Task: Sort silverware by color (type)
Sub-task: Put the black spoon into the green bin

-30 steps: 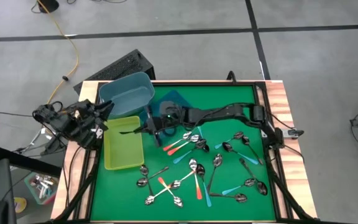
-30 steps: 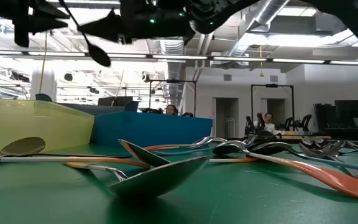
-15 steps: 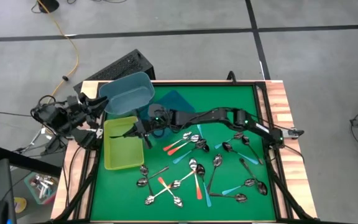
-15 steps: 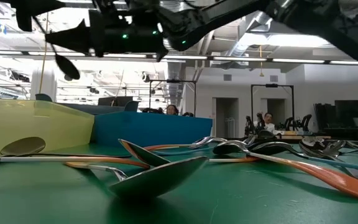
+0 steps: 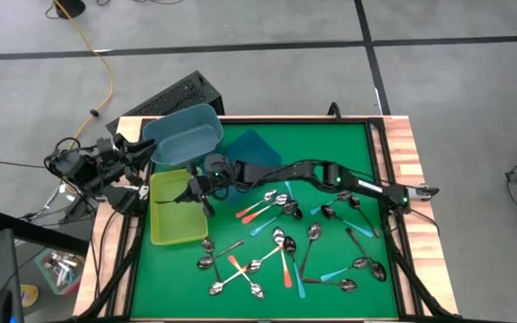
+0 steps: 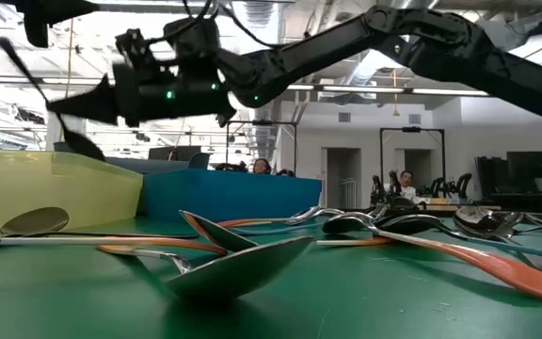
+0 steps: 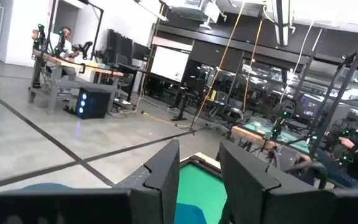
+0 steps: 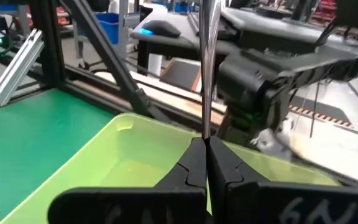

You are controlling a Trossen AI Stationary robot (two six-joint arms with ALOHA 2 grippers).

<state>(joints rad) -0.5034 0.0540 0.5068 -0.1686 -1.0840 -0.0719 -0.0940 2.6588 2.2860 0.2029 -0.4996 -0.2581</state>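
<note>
While no lettering reads clearly, right pincer (image 5: 187, 195) grips spoon (image 8: 205, 68)

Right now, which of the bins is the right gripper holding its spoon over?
The yellow-green bin. The right gripper, shut on a silver spoon, hangs over it; the two blue bins sit behind.

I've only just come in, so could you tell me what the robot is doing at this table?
The right gripper is shut on a plain metal spoon and holds it over the yellow-green tray. A blue bin stands behind that tray. Many more spoons, with orange, teal or plain handles, lie scattered on the green mat. The left gripper waits off the table's left edge, holding nothing.
</note>
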